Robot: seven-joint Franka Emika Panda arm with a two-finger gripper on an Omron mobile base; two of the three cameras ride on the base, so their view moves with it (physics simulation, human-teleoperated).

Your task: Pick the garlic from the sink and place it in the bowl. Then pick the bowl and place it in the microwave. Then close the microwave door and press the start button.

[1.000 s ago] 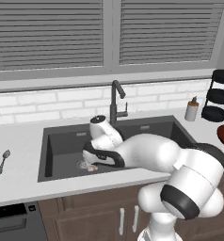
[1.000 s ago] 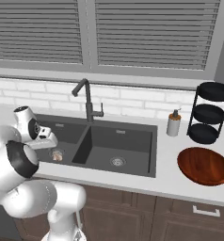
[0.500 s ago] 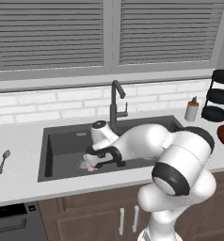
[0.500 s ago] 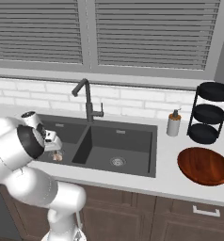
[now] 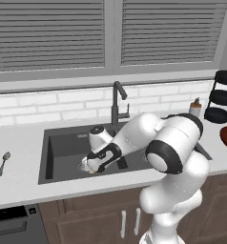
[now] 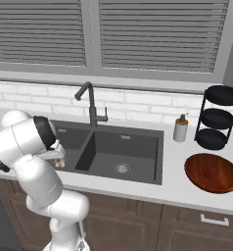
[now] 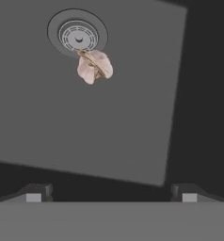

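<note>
Nothing is getting done yet: claw [image 7: 111, 190] is hanging spread wide and empty over the sink [image 5: 63, 147], garlic [image 7: 94, 66] lying at the drain's 5 o'clock, bowl [image 6: 212, 172] waiting on the desk.

I count one garlic [image 7: 95, 66], one sink [image 6: 133, 166] with two basins, one faucet [image 6: 91, 104] and two round drains [image 6: 121, 168], one per basin. On the counter I count one wooden bowl [image 6: 212, 172], one spoon [image 5: 3, 163], one soap dispenser [image 6: 180, 129] and one black tiered rack [image 6: 216, 118] with three tiers. Two window blinds [image 6: 157, 34] hang above.
</note>
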